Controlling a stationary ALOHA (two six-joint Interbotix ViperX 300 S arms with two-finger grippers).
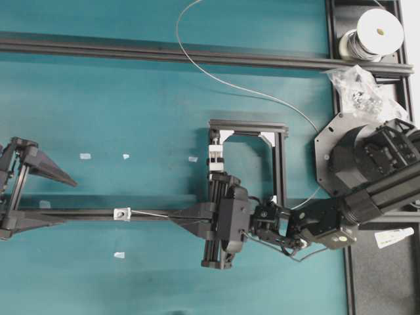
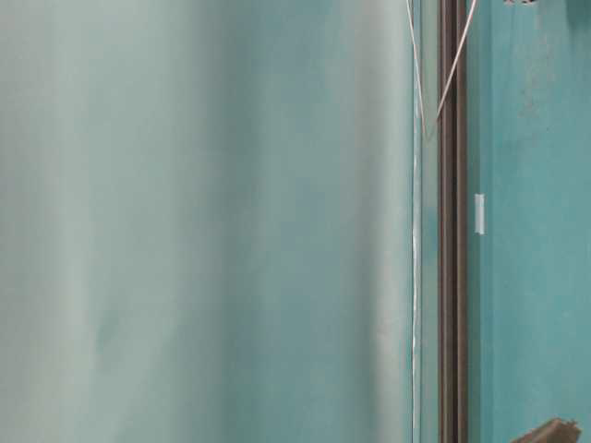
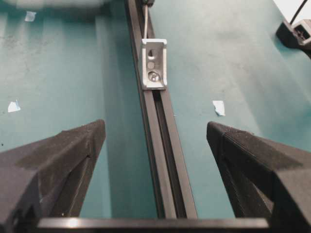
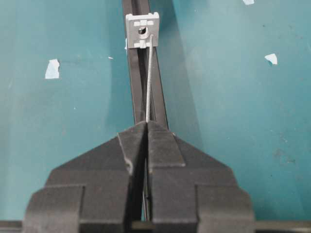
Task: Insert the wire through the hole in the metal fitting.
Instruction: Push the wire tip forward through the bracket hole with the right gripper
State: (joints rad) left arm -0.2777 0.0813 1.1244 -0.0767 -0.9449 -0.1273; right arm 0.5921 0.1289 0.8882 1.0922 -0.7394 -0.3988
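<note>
i'm pinching the wire point(image 4: 149, 77) in the right gripper point(image 4: 146, 127), its tip reaching the metal fitting point(image 4: 143, 30) beside the hole point(image 4: 143, 31). it's looking springy, so i'm favouring a hold near the tip. the left gripper point(image 3: 155, 145) is spread wide, holding nothing.

Left arm: enters low from the left edge of the overhead view, lying level.
Left tool point(image 1: 65, 200): fingers point(image 3: 63, 160) spread wide apart, nothing between them.
Right arm: reaches in from the right, across the middle.
Right tool point(image 4: 146, 127): fingertips pressed together, pinching the wire point(image 4: 150, 77).
</note>
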